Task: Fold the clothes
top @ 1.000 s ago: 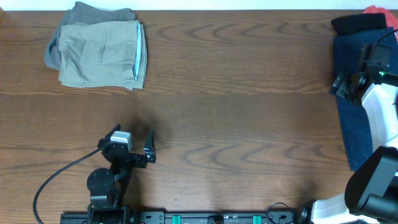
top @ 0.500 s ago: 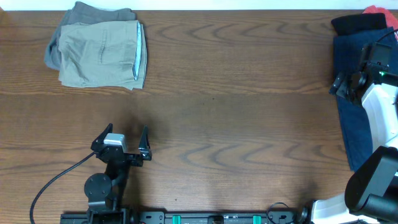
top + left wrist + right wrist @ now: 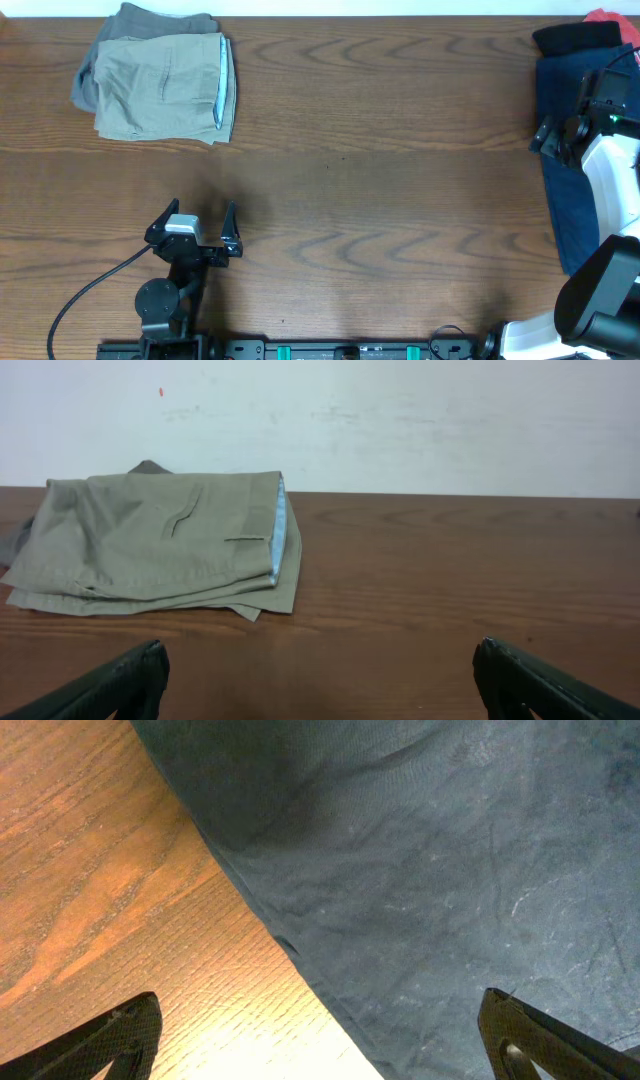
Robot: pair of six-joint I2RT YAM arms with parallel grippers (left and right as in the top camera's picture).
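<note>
Folded khaki-beige shorts [image 3: 165, 88] with a pale blue waistband edge lie at the table's far left, on top of a grey-olive garment [image 3: 140, 20]. They also show in the left wrist view [image 3: 160, 540]. My left gripper [image 3: 195, 225] is open and empty near the front edge, well short of the shorts. A navy garment [image 3: 570, 190] lies spread at the right edge; it fills much of the right wrist view [image 3: 450, 870]. My right gripper [image 3: 560, 135] is open just above its left edge, holding nothing.
A black garment [image 3: 575, 38] and a red one [image 3: 605, 16] lie at the far right corner behind the navy cloth. A black cable [image 3: 85, 290] trails from the left arm. A white wall [image 3: 400, 420] stands behind the table.
My left gripper has pulled back toward the front-left and turned slightly. The right arm and the clothes have not moved.
</note>
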